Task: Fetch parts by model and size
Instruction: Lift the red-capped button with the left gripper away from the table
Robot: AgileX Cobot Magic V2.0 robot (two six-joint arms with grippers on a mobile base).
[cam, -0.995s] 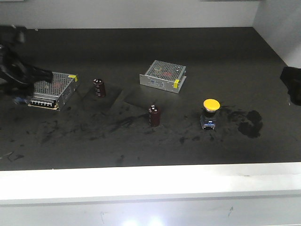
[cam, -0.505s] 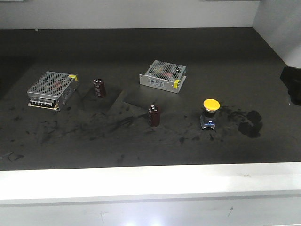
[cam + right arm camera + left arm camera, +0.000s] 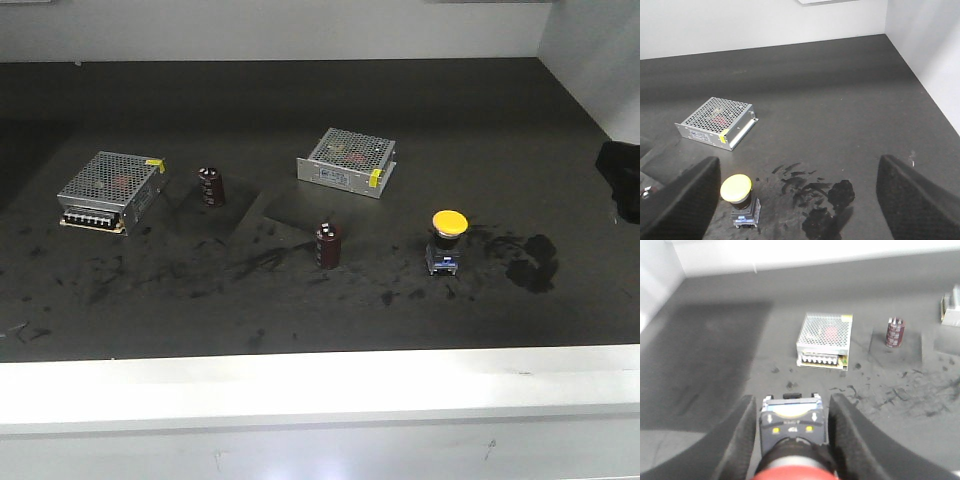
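- Dark, scuffed table [image 3: 400, 110], white walls [image 3: 300, 28] behind.
- Red button [image 3: 790, 435]: red cap, black body, blue base. The left gripper [image 3: 791, 400] clamps it, outside the front view.
- Yellow button [image 3: 449, 240] stands at 4 o'clock, before the splayed, empty right gripper [image 3: 797, 159].
- Left arm, over the 9 o'clock box [image 3: 110, 190] a second ago, is gone from the front view.
- Two buttons; two boxes, the second box [image 3: 347, 160] at 12 o'clock; two cylinders [image 3: 211, 186], [image 3: 329, 245].

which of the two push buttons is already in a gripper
The red-capped push button: it sits clamped between the fingers of the left gripper. The yellow-capped push button stands free on the table, with nothing touching it.
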